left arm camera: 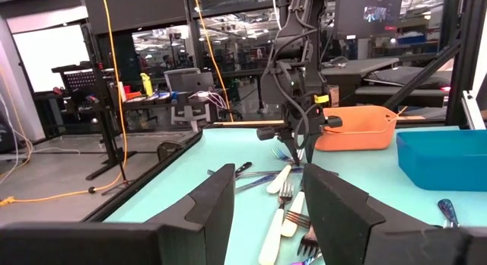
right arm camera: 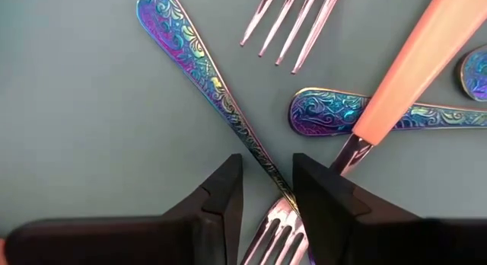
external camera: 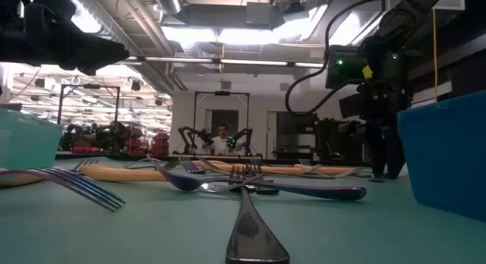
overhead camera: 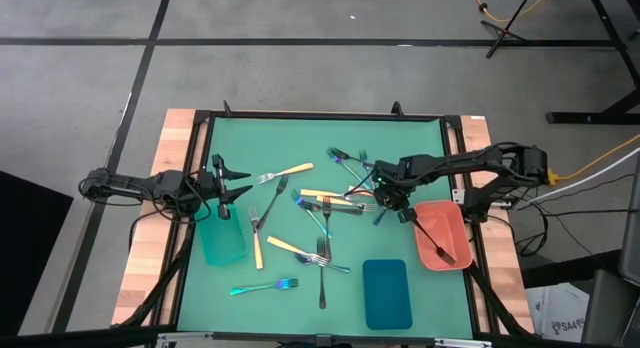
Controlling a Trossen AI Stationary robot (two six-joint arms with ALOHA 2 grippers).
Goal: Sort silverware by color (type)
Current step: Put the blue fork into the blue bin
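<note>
High view first: both arms are over the green mat (overhead camera: 400, 148), and the silverware (overhead camera: 300, 223) lies scattered across its middle — forks with tan handles, iridescent blue-teal pieces, a few dark ones. One tan-handled fork (overhead camera: 283, 173) lies near the far left of the pile, another (overhead camera: 257, 236) just beside the teal tray (overhead camera: 222, 240) at the left. An iridescent fork (overhead camera: 264, 286) lies alone toward the near edge, and a silver fork (overhead camera: 323, 273) points at that edge too. The blue tray (overhead camera: 386, 293) is at the near right, and the salmon tray (overhead camera: 440, 236) at the right edge has a dark utensil (overhead camera: 440, 246) lying in it.

The right gripper (overhead camera: 383, 200) is down in the thick of the pile, between the salmon tray and the mat's centre. Its wrist view shows the two dark fingers (right arm camera: 221, 200) standing apart with the stem of an iridescent fork (right arm camera: 205, 78) running up between them; I cannot tell whether they touch it. Beside it a tan handle (right arm camera: 399, 75) lies across another iridescent handle (right arm camera: 327, 113).

The left gripper (overhead camera: 228, 183) hangs just past the teal tray's far end, fingers (left arm camera: 217, 208) part open, nothing between them — it looks across the mat at the other arm and the salmon tray (left arm camera: 358, 128).

Low view: a silver fork (external camera: 250, 218) lies in the foreground, and a person shows far off in the room.
</note>
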